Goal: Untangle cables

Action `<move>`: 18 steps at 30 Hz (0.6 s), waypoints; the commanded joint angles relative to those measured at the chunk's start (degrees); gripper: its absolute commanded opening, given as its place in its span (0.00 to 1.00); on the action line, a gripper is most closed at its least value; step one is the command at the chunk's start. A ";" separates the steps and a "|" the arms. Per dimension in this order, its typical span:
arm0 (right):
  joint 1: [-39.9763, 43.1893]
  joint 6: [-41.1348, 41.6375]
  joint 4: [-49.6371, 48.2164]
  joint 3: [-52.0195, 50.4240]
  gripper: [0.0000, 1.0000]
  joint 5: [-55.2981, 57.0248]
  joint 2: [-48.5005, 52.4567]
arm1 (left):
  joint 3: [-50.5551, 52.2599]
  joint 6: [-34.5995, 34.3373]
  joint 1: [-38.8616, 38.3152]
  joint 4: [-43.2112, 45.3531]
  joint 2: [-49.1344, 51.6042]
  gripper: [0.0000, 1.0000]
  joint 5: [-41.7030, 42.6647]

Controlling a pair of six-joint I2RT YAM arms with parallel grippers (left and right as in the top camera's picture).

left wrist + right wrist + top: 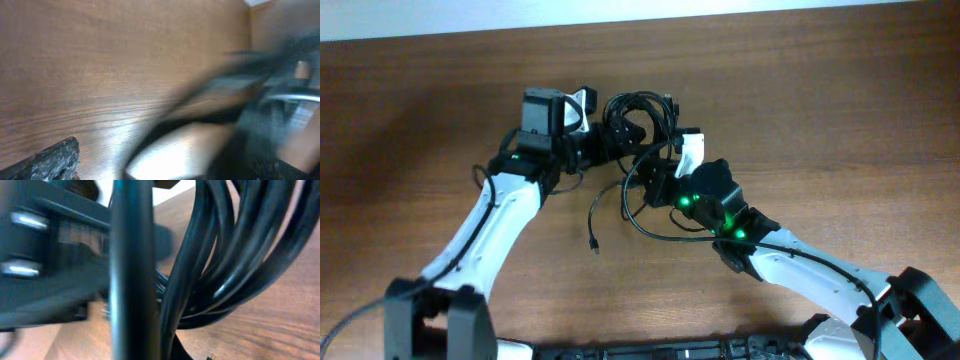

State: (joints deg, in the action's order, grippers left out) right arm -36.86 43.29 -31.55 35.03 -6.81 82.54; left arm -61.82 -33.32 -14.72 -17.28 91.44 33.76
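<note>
The cables [638, 112] are a knotted bundle of thin black cords at the table's far middle. One loose end with a small plug [593, 245] trails toward the front, and a loop [650, 228] lies beside it. My left gripper [592, 140] is at the bundle's left edge. Its wrist view is blurred, showing one finger [55, 159] far to the left and a dark cable streak [210, 95], so it looks open. My right gripper [658, 165] is at the bundle's front right. The cables [230, 255] fill its view and run through its jaws [170, 350], which look shut on them.
The wooden table [840, 110] extends bare to the left, right and far side of the bundle. The left arm's gripper body [45, 265] shows close beside the cables in the right wrist view. Both arms reach in from the front edge.
</note>
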 commanded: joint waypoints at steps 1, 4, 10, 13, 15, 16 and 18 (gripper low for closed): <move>-0.37 -1.09 -3.02 0.79 0.04 -1.62 -1.18 | -0.33 -0.50 0.09 0.81 4.83 0.63 0.98; -0.20 -3.91 1.44 0.79 0.04 -1.68 -1.20 | -0.37 5.64 2.03 3.02 5.55 0.00 -2.93; 8.79 -9.03 14.03 0.79 0.04 -1.60 -6.14 | -0.37 44.37 14.62 -5.09 1.11 0.00 -3.63; 18.16 -9.01 16.85 0.79 0.04 -1.60 -7.30 | -0.37 57.96 14.86 -10.93 0.46 0.00 -2.95; 23.80 -9.01 16.79 0.79 0.04 -1.57 -7.28 | -0.37 65.70 14.73 -15.19 0.46 0.00 0.87; 25.81 -9.03 16.83 0.79 0.04 -1.60 -7.28 | -0.37 70.93 14.73 -18.36 0.46 0.00 4.74; 28.11 -10.60 17.99 0.79 0.04 -1.55 -7.23 | -0.37 75.01 14.73 -20.79 0.46 0.00 8.11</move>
State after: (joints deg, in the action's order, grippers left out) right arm -16.10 33.43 -14.24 35.73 -21.23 76.86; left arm -62.15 30.98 -3.46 -35.79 92.88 44.29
